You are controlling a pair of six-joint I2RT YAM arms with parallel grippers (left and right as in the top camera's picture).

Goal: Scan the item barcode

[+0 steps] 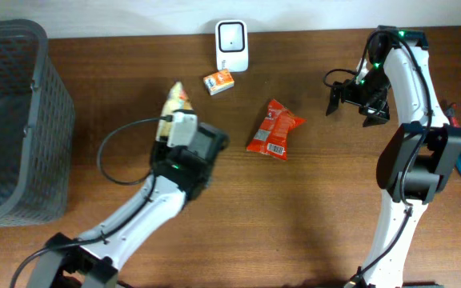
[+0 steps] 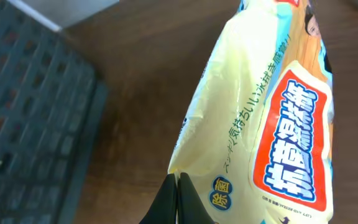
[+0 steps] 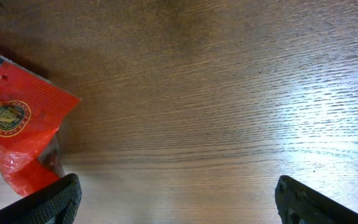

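Yellow packet (image 1: pixel 176 99) (image 2: pixel 260 124) sat pinched at one end in the left end effector (image 1: pixel 178 117) (image 2: pixel 176 202), whose fingers were closed tight on its seam. It was left of the small orange box (image 1: pixel 218 81) and the white scanner (image 1: pixel 232 46), between them and the grey basket (image 1: pixel 6 120). The right end effector (image 1: pixel 353 110) hung over the desk (image 1: pixel 334 200) with fingers spread wide, holding nothing, just right of a red packet (image 1: pixel 274 130) (image 3: pixel 17 137).
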